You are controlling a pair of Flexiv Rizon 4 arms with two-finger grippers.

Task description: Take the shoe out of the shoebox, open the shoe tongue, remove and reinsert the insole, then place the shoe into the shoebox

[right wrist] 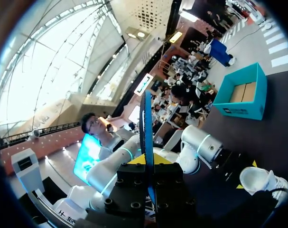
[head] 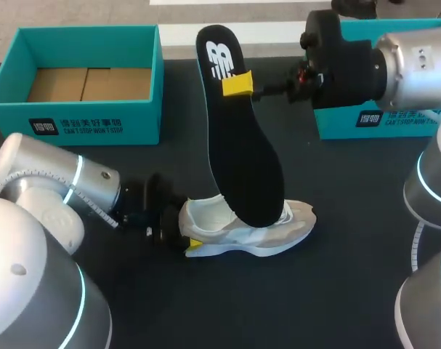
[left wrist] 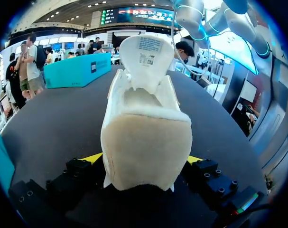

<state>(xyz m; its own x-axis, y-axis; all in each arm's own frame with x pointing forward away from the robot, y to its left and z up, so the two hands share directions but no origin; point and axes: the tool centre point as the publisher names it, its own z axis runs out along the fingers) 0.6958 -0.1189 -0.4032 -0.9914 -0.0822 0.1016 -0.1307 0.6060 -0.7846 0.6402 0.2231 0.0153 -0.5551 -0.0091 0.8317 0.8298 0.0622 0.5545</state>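
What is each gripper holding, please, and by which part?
Right gripper: the insole, near its upper end. Left gripper: the shoe, at its heel.

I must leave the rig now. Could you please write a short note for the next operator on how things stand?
Left gripper: jaws shut on the heel of the sneaker, which stands on the table, outside the shoebox.
Right gripper: jaws shut on the black insole near its heel end, held steeply, toe end in the air above the sneaker.
Done: sneaker out, tongue raised.
Unclear: whether the insole has just come out or is going back in.
Left: seat the insole, place the sneaker in the empty shoebox.
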